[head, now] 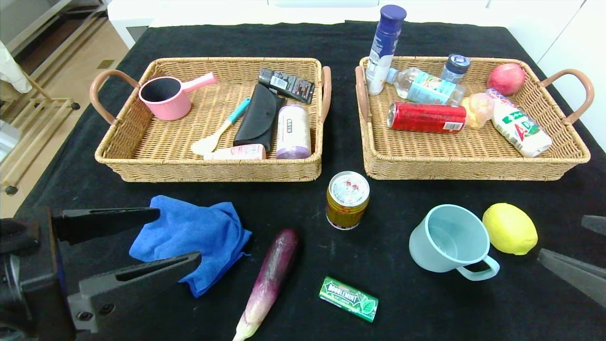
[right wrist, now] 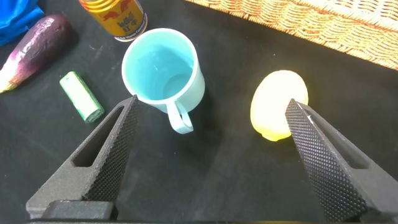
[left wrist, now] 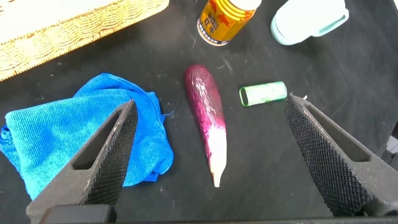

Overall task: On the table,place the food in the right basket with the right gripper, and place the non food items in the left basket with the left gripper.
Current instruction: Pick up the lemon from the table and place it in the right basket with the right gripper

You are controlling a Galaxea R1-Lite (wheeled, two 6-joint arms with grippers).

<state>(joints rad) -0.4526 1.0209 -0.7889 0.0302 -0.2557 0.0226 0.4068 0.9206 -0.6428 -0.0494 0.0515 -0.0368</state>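
The head view looks forward and down over the black worktop (head: 402, 303), taking in both baskets. Each wrist view looks down from close above it. All three share the yellow can (head: 347, 200) (left wrist: 224, 18) (right wrist: 117, 17), with the eggplant (head: 270, 277) (left wrist: 208, 118) (right wrist: 34, 42) near it.

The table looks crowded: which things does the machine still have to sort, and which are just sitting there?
Still to sort, loose on the table:
cloth, cup (non-food, left basket); eggplant, can, lemon, gum (food, right basket).

Just sitting, already in baskets:
pink pot, spatula, black case, red can, apple, bottles.
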